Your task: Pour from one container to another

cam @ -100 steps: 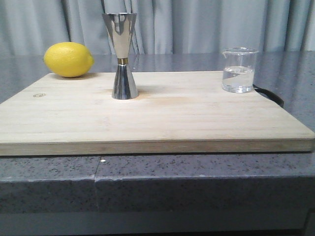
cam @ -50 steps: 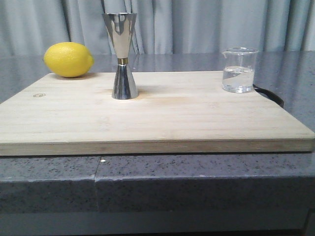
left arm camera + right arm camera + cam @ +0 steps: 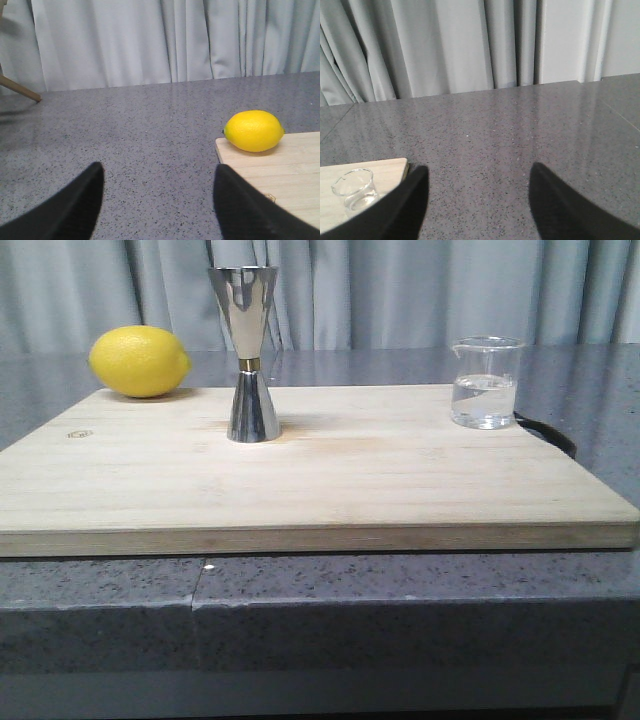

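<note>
Holding clear liquid, the glass beaker [image 3: 487, 383] (lipped) stands ungripped; both grippers gape.

Evenly and softly lit, moderately bright, with a cool grey cast. Sharp through the front view; short faint shadows behind the jigger [image 3: 245, 353] and under the lemon [image 3: 139, 361]. Bright reflections on the steel, mild sheen along the countertop [image 3: 520, 130]. Slightly soft and grainy in both wrist views, dark fingers [image 3: 75, 205] blurred.
</note>
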### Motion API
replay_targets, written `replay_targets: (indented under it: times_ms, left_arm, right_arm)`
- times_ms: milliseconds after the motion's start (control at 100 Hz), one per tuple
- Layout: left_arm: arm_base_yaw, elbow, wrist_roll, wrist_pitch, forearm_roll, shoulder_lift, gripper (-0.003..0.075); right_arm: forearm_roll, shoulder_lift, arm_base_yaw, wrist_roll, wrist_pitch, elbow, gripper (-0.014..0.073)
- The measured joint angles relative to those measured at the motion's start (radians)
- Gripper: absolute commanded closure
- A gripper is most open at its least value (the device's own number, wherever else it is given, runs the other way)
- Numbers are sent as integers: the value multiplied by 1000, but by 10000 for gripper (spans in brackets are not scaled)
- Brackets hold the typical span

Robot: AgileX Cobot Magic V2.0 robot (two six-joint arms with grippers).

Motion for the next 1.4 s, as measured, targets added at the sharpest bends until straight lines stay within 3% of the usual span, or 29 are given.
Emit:
replay_targets:
  times_ms: [650, 890, 1140, 1240, 1400]
  left_arm:
    - [2, -11, 0, 6, -16, 2, 155]
    - [2, -156, 0, 218, -45, 105, 155]
    - [2, -313, 3, 476, -77, 364, 155]
    - [2, -354, 85, 540, -173, 474, 155]
    - [2, -407, 356, 564, -435, 644, 155]
  right_arm:
    - [12, 11, 0, 0, 65, -27, 74]
    - [12, 132, 0, -7, 195, -148, 72]
    - [12, 253, 0, -15, 251, -195, 71]
    - [12, 282, 0, -16, 263, -195, 71]
    - [12, 296, 0, -16, 263, -195, 70]
